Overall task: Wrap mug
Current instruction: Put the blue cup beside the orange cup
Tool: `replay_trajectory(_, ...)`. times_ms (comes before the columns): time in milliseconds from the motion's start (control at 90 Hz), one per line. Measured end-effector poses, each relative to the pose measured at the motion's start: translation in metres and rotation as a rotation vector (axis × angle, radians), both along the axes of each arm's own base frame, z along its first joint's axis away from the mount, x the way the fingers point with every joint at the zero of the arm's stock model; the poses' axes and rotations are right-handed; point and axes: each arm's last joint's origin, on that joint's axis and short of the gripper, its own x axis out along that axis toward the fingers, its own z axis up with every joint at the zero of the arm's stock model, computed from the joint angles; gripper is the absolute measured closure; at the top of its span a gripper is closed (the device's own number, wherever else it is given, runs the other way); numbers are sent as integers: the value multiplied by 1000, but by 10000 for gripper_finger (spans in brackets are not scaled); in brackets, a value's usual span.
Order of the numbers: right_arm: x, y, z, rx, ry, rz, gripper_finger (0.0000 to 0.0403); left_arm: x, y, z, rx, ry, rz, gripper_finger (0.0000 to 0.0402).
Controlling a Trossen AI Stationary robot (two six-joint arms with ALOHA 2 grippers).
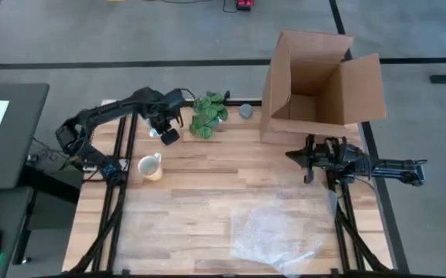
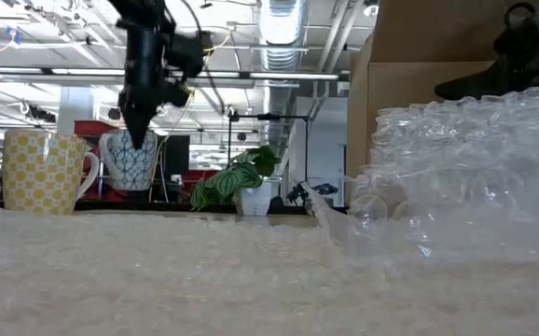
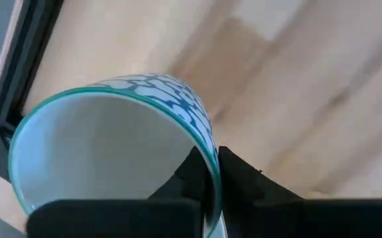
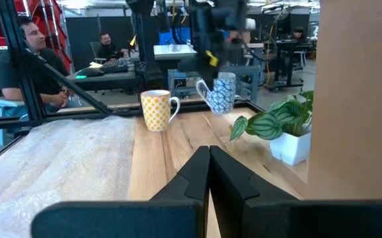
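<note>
Up near the far-left corner of the tabletop (image 1: pixel 207 193), the left gripper (image 1: pixel 163 130) has its fingers (image 3: pixel 194 173) pinched on the rim of the mug (image 2: pixel 131 159), one finger inside the cup and one outside, as the left wrist view shows. That mug, white with a blue crackle pattern and a teal rim, hangs tilted in the grip, clear of the wood, and in the low view it sits just behind and to one side of a yellow dotted mug (image 2: pixel 44 171). Seen from above, the yellow dotted mug stands upright on the table close to the left edge, nearer the front than the lifted one and apart from it. A small potted plant (image 1: pixel 209 113) with striped green leaves stands at the far edge just beside the left gripper, and a small grey round object (image 1: pixel 246 110) lies between the plant and an open cardboard box (image 1: pixel 315 81) that fills the far-right corner. The right gripper (image 1: pixel 292 157) hovers low over the right side of the table, just in front of the box, with its two fingers pressed together on nothing. A crumpled sheet of bubble wrap (image 1: pixel 281 235) lies spread across the front of the table, its left part reaching close to the yellow dotted mug. Beyond the table, a seated person (image 4: pixel 26 66) shows in the right wrist view.
</note>
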Motion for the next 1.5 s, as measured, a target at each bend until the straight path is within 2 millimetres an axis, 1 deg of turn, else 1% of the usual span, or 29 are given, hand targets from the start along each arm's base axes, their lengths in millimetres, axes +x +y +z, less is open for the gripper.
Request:
replay_trajectory(144,0,0,0,0,0,0,403,15,-41,10,4,-62,-95,400)
replay_trajectory(267,0,0,0,0,0,0,403,29,-73,10,-16,-90,-177,401)
replay_trajectory(356,0,0,0,0,0,0,403,40,-93,8,-23,-133,-232,401)
replay_trajectory(456,0,0,0,0,0,0,403,50,-111,4,-34,-170,-277,399)
replay_trajectory(544,0,0,0,0,0,0,403,55,-121,1,-44,-172,-296,399)
replay_trajectory(611,0,0,0,0,0,0,403,56,-125,-3,-49,-159,-296,398)
replay_trajectory(722,0,0,0,0,1,0,403,60,-127,-10,-51,-132,-291,397)
replay_trajectory(811,0,0,0,0,0,0,403,64,-127,-21,-52,-94,-307,397)
replay_trajectory(900,0,0,0,0,-1,0,403,64,-123,-32,-57,-42,-308,397)
replay_trajectory(1022,0,0,0,0,0,0,403,58,-115,-39,-44,21,-286,397)
replay_trajectory(1200,0,0,0,0,0,0,403,51,-92,-37,-16,41,-240,397)
replay_trajectory(1311,0,0,0,0,0,0,403,46,-73,-37,-24,59,-214,397)
replay_trajectory(1500,0,0,0,0,0,0,403,32,-43,-41,-49,91,-133,397)
